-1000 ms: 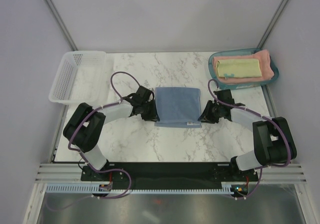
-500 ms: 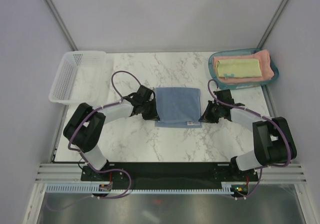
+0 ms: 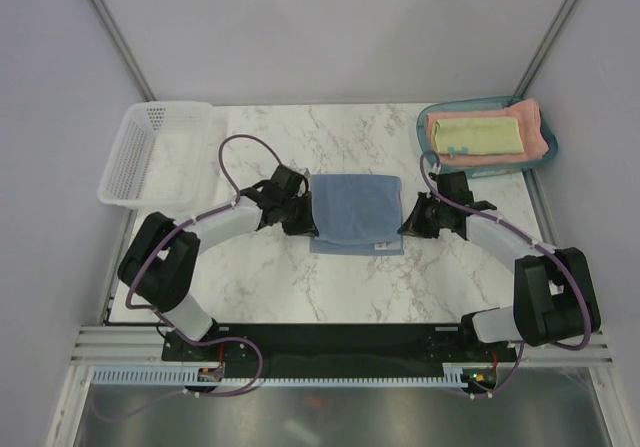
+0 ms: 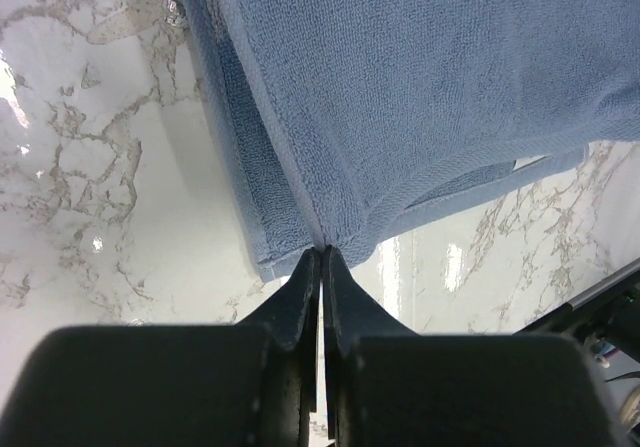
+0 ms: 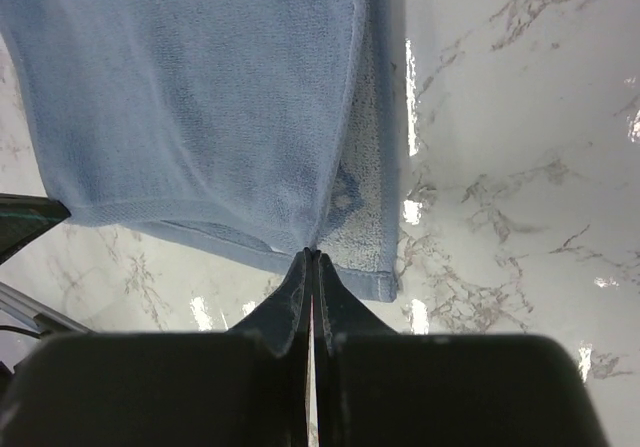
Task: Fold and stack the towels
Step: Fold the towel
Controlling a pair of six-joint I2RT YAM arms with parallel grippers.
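Marble-patterned table (image 3: 280, 282) bears a grey-blue towel (image 3: 355, 212) between pale walls (image 3: 330, 27).

White-veined marble table (image 3: 350, 287), enclosed by plain grey walls (image 3: 330, 37), carrying a white perforated plastic basket (image 3: 120, 167) at its far-left corner and a shallow teal tray (image 3: 423, 129) at its far-right corner.

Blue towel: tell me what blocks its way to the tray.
Nothing visible but the right arm's own wrist. Left gripper and right gripper pinch the blue towel; bare marble reaches the tray.
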